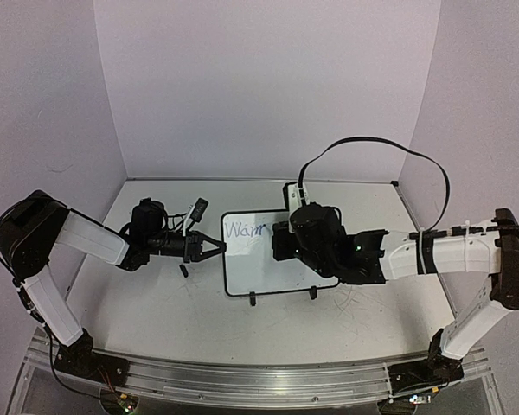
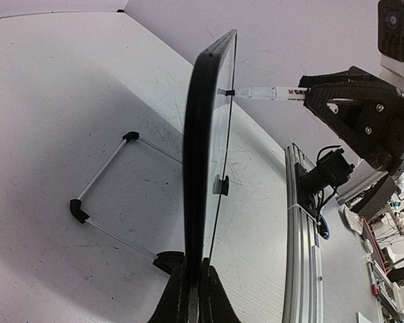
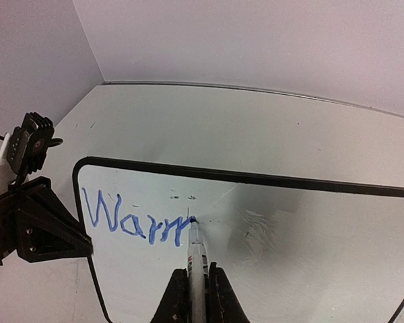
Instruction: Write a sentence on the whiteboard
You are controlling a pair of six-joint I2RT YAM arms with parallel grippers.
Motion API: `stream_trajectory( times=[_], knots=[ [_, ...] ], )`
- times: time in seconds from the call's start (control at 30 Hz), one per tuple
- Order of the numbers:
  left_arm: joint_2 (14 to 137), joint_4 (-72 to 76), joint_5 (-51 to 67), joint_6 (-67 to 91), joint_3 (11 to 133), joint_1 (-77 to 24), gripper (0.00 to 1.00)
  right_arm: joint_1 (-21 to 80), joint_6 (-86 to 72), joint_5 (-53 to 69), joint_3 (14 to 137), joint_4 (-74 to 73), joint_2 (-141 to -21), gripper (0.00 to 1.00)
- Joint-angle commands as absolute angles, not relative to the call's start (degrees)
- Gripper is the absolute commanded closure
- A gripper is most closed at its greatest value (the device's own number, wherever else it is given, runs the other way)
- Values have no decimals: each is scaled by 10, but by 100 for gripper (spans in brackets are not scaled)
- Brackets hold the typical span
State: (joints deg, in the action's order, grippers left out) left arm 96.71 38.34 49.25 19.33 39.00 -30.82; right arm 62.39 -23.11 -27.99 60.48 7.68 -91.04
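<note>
The whiteboard (image 1: 259, 259) stands propped on its feet in the middle of the table. Blue writing (image 1: 246, 231) near its top left reads roughly "Warm", with the last letter unfinished. My left gripper (image 1: 218, 248) is shut on the board's left edge; the left wrist view shows the black frame (image 2: 196, 168) edge-on between the fingers. My right gripper (image 3: 196, 286) is shut on a white marker (image 3: 196, 259). Its blue tip touches the board (image 3: 289, 256) at the end of the writing (image 3: 136, 221). The marker also shows in the left wrist view (image 2: 269, 93).
The board's wire stand (image 2: 101, 185) and black feet (image 1: 253, 300) rest on the scuffed tabletop. White walls enclose the table at the back and sides. A metal rail (image 1: 242, 380) runs along the near edge.
</note>
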Motion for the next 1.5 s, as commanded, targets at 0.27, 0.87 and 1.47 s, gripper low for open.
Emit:
stream_trajectory(
  times=[0.27,0.87,1.47],
  knots=[
    [959,387,516,188,407,-316,100,616,-246,-271,583,45,-898,100],
    [957,384,505,190,402,-317,99,615,-228,-187,515,151,-741,100],
    [864,320,405,213,364,-316,51,605,-199,-181,429,189,-663,100]
  ],
)
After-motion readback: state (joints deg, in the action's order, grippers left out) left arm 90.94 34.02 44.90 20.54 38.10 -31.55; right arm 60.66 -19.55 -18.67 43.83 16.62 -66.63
